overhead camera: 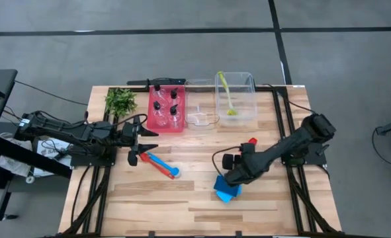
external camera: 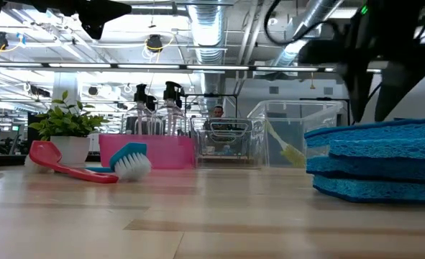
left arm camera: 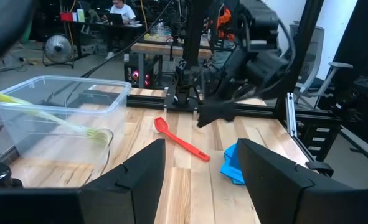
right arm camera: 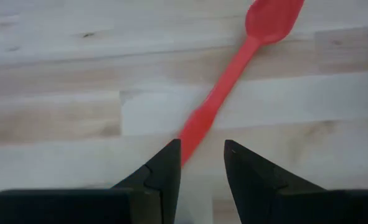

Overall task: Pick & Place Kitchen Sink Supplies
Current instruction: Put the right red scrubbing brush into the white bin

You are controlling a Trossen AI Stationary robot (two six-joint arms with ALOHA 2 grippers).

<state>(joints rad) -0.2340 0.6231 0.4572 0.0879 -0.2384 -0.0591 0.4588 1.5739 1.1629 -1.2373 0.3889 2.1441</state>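
Right pincer (right arm camera: 199, 163) open, hovering low over the red spoon (right arm camera: 233, 81) on the surface (overhead camera: 182, 198), handle end below its fingers, beside the sponges (overhead camera: 227, 190). Left pincer (overhead camera: 144, 145) open, waiting near the blue brush (overhead camera: 162, 163). Bottles (overhead camera: 165, 109) in the red bin (overhead camera: 151, 124).

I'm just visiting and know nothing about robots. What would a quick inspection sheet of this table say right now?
Surface: wooden table, bare at the front.
Job's things: four bottles in the red bin; yellow-green brush in a clear bin; blue brush and red spoon on the wood; stacked blue sponges.
Clutter: leafy plant.
Grippers: left gripper open near the blue brush; right gripper open over the red spoon's handle.
Cables: black cable looping beside the right arm.
Surroundings: a person in the background room.
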